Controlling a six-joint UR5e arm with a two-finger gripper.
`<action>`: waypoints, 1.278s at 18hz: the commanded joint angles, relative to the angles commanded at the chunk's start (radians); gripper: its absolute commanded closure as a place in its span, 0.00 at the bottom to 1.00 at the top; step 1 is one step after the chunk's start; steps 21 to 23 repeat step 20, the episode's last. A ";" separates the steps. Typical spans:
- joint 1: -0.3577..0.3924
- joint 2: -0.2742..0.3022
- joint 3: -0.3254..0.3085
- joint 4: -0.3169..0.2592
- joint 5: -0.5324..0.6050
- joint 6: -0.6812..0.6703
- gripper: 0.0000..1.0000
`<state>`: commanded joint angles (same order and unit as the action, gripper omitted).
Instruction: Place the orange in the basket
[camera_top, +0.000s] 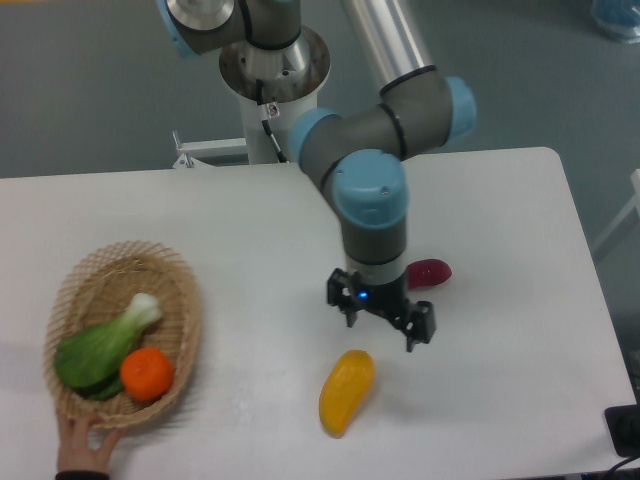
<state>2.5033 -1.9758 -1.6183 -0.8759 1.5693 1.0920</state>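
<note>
Near left: a hand (82, 457) grips the basket (185, 330), where the orange (147, 373) rests beside a leafy green (100, 343). Near centre: a yellow fruit (346, 391). Beyond it the claw (381, 322) hangs wide and empty. Placement looks complete; the arm should simply stay clear.

1 orange (147, 372), 1 basket (186, 330), 1 bok choy (100, 343), 1 yellow fruit (346, 391), 1 purple fruit (432, 271).

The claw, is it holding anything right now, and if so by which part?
Nothing is held. The claw hangs open and empty above the table, near the yellow fruit. The orange already lies in the basket.
</note>
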 joint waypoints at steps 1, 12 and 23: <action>0.015 0.000 0.000 -0.002 -0.015 0.014 0.00; 0.132 0.015 -0.003 -0.052 -0.023 0.256 0.00; 0.127 0.011 -0.015 -0.043 -0.018 0.255 0.00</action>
